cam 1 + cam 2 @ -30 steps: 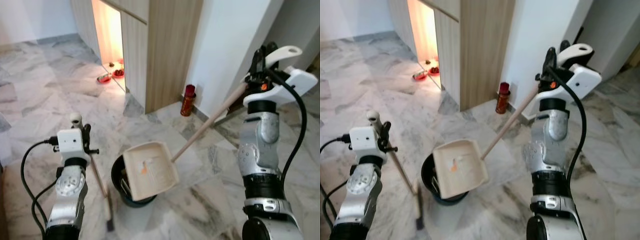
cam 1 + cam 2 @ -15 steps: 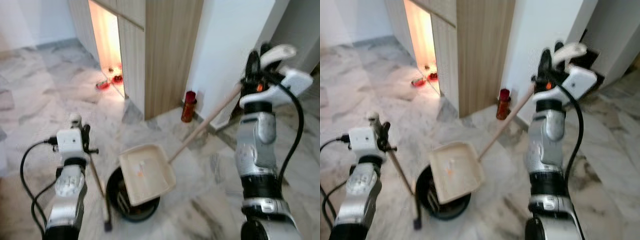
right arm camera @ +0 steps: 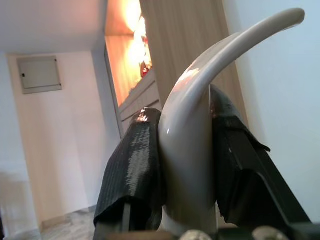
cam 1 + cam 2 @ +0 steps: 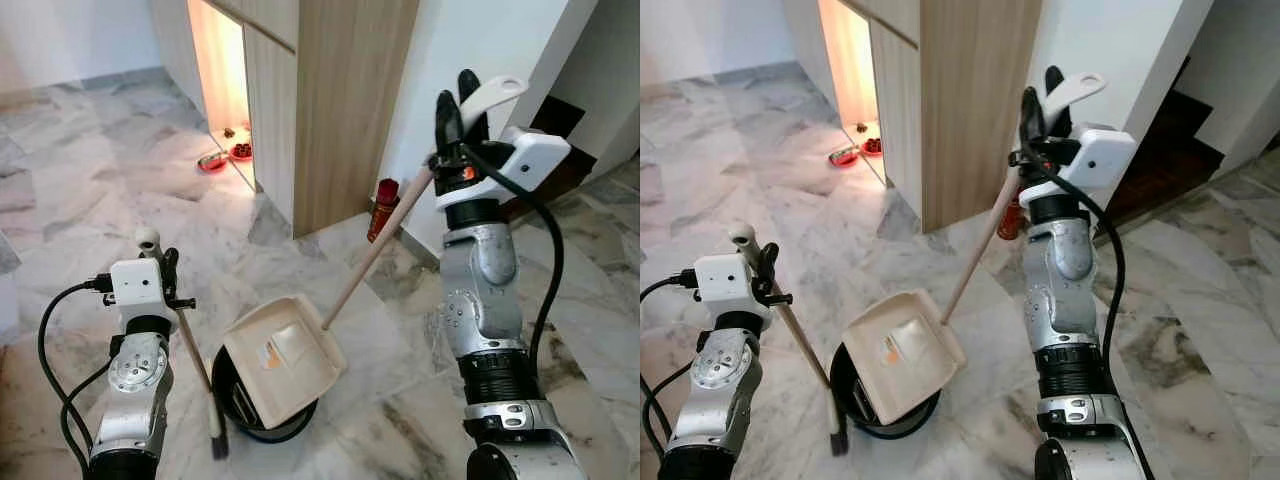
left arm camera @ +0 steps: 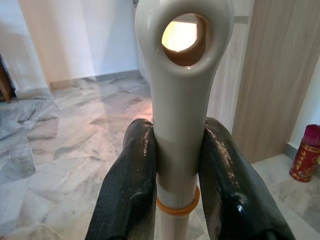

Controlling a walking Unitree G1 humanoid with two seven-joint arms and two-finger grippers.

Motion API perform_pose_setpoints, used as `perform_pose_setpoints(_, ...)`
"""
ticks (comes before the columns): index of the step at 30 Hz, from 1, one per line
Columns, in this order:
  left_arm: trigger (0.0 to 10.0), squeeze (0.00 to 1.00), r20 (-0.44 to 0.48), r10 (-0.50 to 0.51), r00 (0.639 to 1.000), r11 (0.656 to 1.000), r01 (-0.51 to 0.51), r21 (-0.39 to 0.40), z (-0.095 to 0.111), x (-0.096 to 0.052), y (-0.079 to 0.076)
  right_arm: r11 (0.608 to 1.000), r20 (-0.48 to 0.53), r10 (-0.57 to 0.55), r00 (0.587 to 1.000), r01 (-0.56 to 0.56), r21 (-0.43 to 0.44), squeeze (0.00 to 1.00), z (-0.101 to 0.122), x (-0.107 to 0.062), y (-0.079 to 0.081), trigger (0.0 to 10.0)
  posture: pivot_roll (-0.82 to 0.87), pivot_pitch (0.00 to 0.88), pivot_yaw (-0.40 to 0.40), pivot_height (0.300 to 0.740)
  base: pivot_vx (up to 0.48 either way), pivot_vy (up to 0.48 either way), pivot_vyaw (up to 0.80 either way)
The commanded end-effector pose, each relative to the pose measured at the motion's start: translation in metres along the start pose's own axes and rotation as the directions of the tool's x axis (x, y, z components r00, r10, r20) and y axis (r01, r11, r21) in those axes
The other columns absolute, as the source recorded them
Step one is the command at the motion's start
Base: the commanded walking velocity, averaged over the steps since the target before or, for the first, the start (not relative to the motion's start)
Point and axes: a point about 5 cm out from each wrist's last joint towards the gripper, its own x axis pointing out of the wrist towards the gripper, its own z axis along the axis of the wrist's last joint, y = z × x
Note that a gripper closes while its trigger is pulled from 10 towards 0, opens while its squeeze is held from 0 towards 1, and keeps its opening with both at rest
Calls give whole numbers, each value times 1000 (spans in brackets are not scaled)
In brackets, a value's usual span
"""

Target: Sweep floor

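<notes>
A cream dustpan [image 4: 283,358] on a long wooden handle [image 4: 370,255] hangs tilted over a black bin [image 4: 845,385] on the marble floor. A small orange and white patch shows on the pan's face. My right gripper [image 4: 458,105] is raised high and shut on the handle's curved cream top end [image 3: 187,150]. My left gripper [image 4: 160,262] is shut on the cream, holed top [image 5: 180,90] of a broom. The broom's wooden stick [image 4: 195,355] slants down to its dark head [image 4: 217,445] on the floor, left of the bin.
A tall wooden cabinet [image 4: 340,100] stands ahead, with a lit alcove holding red bowls [image 4: 222,158] on its left. A red canister [image 4: 384,200] sits at the foot of the white wall [image 4: 470,40]. Dark steps [image 4: 565,170] lie to the right.
My right arm has swung left toward the cabinet, so the dustpan handle stands steeper and the pan has slid slightly left over the bin. The left arm and broom have held still.
</notes>
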Motion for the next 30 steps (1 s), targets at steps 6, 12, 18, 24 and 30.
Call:
perform_pose_setpoints(6, 10000, 0, 53, -11, 999, 1000, 11, -5, 9, 3, -2, 994, 179, 107, 978, -110, 6, 0, 32, 9, 34, 10000, 70, 0, -43, 740, 0, 0, 0)
perform_pose_setpoints(12, 10000, 0, 56, -12, 998, 1000, 12, -4, 10, 3, -2, 995, 233, 96, 968, -103, 18, 0, 39, 8, 47, 10000, 73, 0, -45, 740, 0, 0, 0)
perform_pose_setpoints(18, 10000, 0, 58, -15, 998, 1000, 15, -8, 10, 3, -3, 985, 258, 170, 951, -174, -6, 0, 44, 2, 66, 10000, 70, 0, -44, 740, 0, 0, 0)
perform_pose_setpoints(24, 10000, 0, 58, -18, 998, 1000, 18, -7, 11, 3, -3, 968, 269, 251, 930, -239, -77, 0, 45, -4, 77, 10000, 68, 0, -42, 740, 0, 0, 0)
perform_pose_setpoints(30, 10000, 0, 56, -23, 998, 1000, 23, -8, 10, 3, -3, 944, 289, 326, 900, -298, -139, 0, 49, -9, 91, 10000, 67, 0, -41, 740, 0, 0, 0)
